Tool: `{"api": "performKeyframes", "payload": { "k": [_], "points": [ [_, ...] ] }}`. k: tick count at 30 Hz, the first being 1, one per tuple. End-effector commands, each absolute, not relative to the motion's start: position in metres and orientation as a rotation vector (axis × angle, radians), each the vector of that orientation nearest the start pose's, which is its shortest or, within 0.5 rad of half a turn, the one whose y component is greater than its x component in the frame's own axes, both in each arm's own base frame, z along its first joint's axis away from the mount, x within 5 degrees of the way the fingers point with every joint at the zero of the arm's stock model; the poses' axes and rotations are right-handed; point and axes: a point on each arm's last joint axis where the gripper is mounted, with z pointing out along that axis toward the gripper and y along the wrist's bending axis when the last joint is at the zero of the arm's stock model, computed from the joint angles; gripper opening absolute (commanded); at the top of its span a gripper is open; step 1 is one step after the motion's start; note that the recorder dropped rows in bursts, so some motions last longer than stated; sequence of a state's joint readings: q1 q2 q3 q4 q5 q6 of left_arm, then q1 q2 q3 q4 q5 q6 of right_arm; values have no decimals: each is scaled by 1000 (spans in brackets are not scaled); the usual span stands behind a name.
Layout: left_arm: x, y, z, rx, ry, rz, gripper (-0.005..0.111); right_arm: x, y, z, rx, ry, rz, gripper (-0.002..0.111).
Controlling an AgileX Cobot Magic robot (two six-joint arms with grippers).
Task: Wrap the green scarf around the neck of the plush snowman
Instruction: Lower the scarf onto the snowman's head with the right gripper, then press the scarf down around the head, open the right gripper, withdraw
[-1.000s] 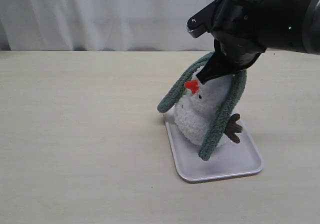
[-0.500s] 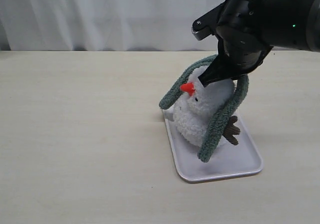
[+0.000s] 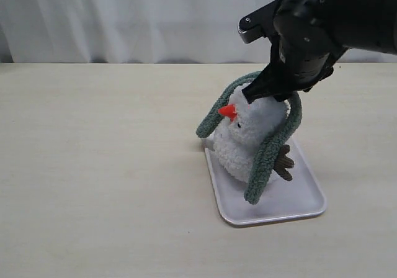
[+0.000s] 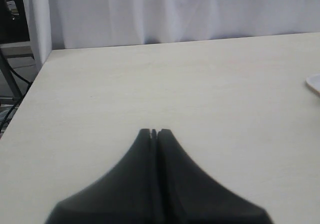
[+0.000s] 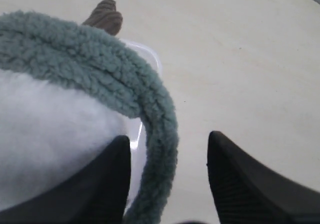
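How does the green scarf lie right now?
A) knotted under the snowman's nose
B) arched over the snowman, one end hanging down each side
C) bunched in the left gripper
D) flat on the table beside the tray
B: the exterior view shows the green scarf arching over the plush snowman, with one end hanging down on each side.

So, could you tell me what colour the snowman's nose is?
Orange-red; the nose shows best in the exterior view.
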State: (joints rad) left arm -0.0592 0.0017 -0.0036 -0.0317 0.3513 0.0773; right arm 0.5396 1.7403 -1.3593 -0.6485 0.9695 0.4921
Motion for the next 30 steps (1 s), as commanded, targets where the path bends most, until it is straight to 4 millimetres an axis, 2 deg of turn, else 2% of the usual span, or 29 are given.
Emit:
{"api": "performKeyframes", "payload": {
  "k": [1,5,8,10,13,15,22,30],
  "points": [
    [54,-4,183,106,1815,-21,0,326,148,295,-439,2511,-371,46],
    [53,-4,183,106,1819,-21,0,317,148,306,-472,2517,-286,46],
    [53,-4,183,106,1819,-21,0,309,156,306,-602,2557,-162,47],
    [53,-4,183,106,1819,-21,0,307,162,304,-657,2567,-89,57],
    [53,-4,183,106,1819,-21,0,310,164,299,-658,2571,-77,74],
    [53,-4,183,106,1819,-21,0,312,165,294,-652,2582,-94,78],
    [53,-4,183,106,1819,-21,0,326,169,277,-589,2575,-125,79],
    [53,-4,183,106,1819,-21,0,334,171,257,-626,2619,-192,78]
  ]
}}
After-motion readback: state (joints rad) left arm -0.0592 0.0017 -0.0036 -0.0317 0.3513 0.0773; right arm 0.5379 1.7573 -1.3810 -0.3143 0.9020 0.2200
